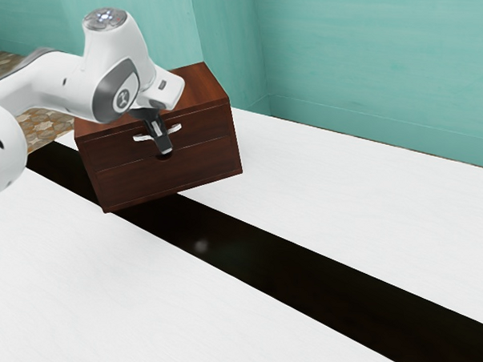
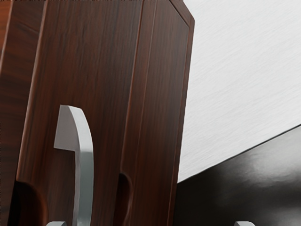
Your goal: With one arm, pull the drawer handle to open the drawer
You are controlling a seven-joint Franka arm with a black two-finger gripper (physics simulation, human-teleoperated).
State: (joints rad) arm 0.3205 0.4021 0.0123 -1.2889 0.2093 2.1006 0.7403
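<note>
A dark brown wooden drawer box (image 1: 163, 141) stands on the white table at the exterior view's upper left. Its upper drawer front carries a pale grey bar handle (image 1: 175, 128), which the wrist view shows close up as a curved handle (image 2: 77, 155) against the wood grain. My gripper (image 1: 161, 139) hangs right at that handle, one black finger in front of the drawer face. The two pale fingertips (image 2: 56, 223) stand far apart, so the gripper is open with the handle between them, close to one finger. The drawer front looks flush with the box.
A wide black stripe (image 1: 301, 288) runs diagonally across the white table (image 1: 361, 194), passing under the box's front. Teal walls (image 1: 375, 58) close the back. A patterned floor patch (image 1: 43, 123) lies beyond the table's left end, behind my white arm (image 1: 77, 82).
</note>
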